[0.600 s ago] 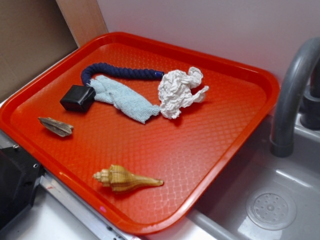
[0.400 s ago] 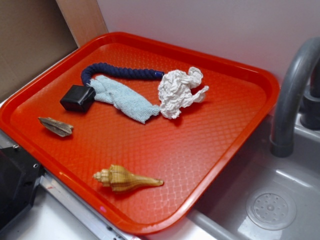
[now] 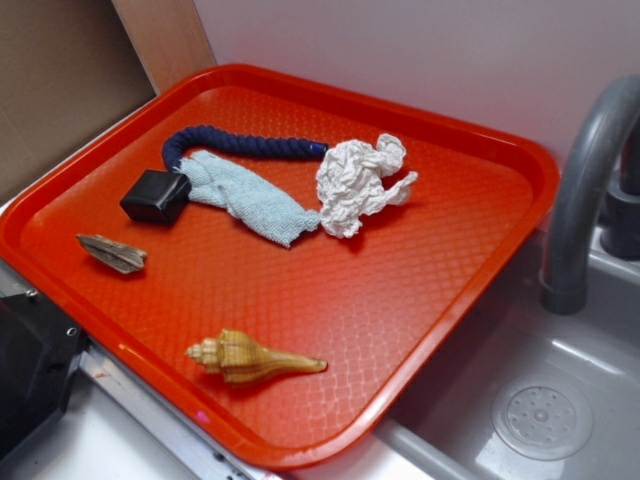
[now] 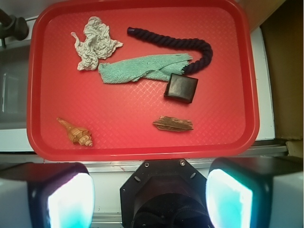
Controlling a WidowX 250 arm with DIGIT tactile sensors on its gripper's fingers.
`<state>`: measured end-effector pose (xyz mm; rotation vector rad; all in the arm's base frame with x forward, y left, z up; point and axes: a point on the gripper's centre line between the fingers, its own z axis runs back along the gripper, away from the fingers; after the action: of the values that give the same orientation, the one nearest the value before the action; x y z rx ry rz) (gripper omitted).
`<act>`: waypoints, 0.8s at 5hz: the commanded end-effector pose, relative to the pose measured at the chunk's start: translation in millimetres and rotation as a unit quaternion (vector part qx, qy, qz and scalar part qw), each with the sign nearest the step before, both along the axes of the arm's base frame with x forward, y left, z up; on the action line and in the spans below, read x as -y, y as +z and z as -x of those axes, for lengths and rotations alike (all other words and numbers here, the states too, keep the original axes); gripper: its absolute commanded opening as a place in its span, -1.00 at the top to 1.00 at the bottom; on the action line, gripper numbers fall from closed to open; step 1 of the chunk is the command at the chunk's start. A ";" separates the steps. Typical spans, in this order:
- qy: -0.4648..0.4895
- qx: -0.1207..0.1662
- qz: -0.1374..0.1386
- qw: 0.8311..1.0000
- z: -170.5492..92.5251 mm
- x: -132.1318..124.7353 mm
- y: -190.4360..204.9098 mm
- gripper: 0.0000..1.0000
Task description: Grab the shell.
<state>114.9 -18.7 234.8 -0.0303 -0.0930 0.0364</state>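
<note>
We hold our gripper (image 4: 150, 187) high over the tray's edge, jaws open wide, to see everything; the shell (image 3: 250, 358) lies alone near the front rim, untouched.

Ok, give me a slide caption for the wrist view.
Open gripper high above red tray; shell lies untouched near its edge.

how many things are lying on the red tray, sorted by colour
Tan or brown: 2, the shell and a flat pointed sliver
Dark blue: 1, a rope
Pale teal: 1, a cloth
White: 1, crumpled paper
Black: 1, a block
Total: 6
</note>
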 end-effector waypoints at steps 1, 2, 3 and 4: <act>-0.016 0.017 0.004 1.000 -8.2 -1.6 -1.3 -1.00; -0.122 0.041 0.058 0.990 -30.2 3.7 -17.8 -1.00; -0.244 0.037 0.080 0.966 -53.0 41.8 -42.3 -1.00; -0.334 -0.015 0.069 0.940 -55.1 82.2 -80.6 -1.00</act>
<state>173.3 -97.5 147.3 -0.1987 -0.0109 -0.6342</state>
